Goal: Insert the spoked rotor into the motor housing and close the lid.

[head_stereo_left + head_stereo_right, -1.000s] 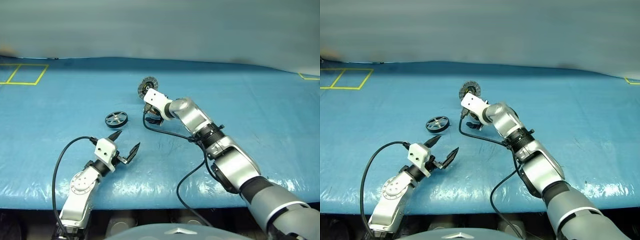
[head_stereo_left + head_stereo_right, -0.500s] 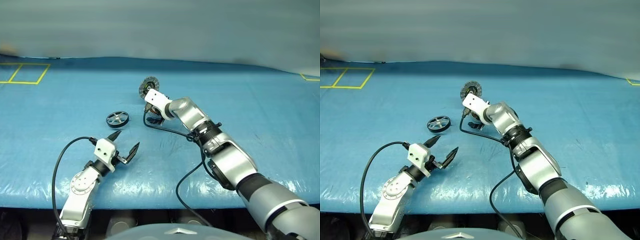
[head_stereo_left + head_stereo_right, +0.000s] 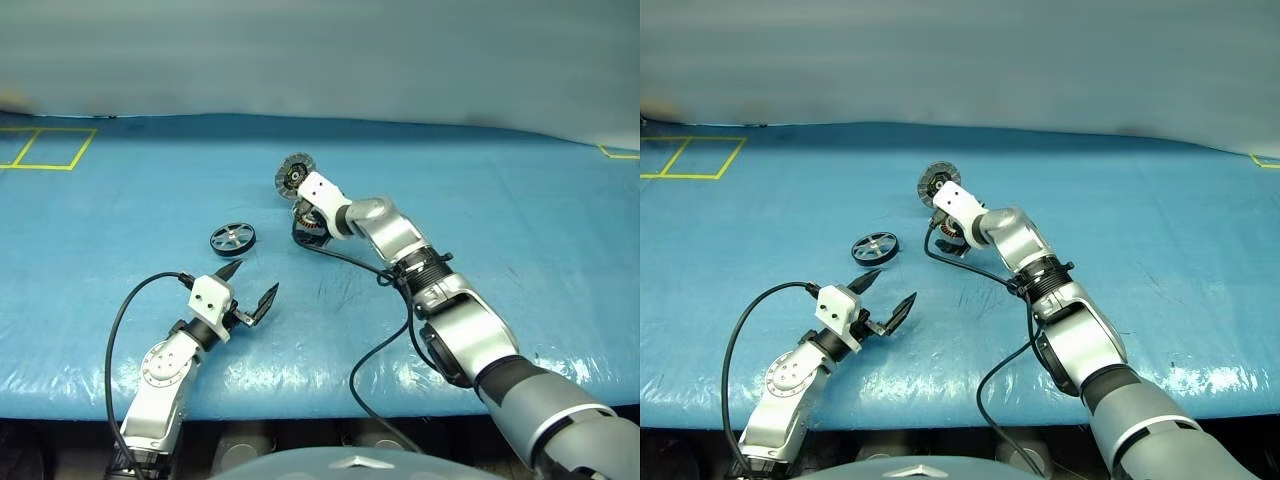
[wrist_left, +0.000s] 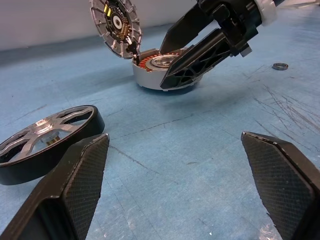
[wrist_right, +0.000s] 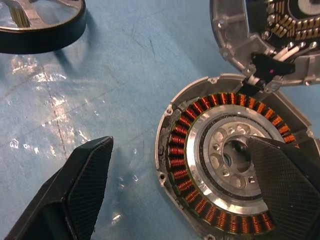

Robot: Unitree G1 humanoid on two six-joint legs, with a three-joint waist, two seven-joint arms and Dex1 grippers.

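The spoked rotor (image 3: 232, 238), black-rimmed with silver spokes, lies flat on the blue table left of the motor housing (image 5: 183, 146). The housing shows its copper winding ring and silver hub. Its lid (image 3: 293, 173) stands tilted open at the housing's far edge, segmented face showing. My right gripper (image 5: 179, 142) hangs open just above the housing, one finger over the hub and the other over the table beside the rim; it holds nothing. Nearer the front edge, my left gripper (image 3: 256, 280) stands open and empty, pointing toward the rotor (image 4: 45, 140) and housing (image 4: 145, 80).
A small metal ring (image 4: 280, 66) lies on the scratched blue table cover (image 3: 500, 230) to the right of the housing. Yellow tape marks sit at the far left (image 3: 45, 148) and far right (image 3: 620, 152). A black cable (image 3: 350, 262) trails from my right wrist.
My right gripper has rolled a little above the housing, its wrist shifting slightly right. The left arm, rotor, housing and lid have kept still.
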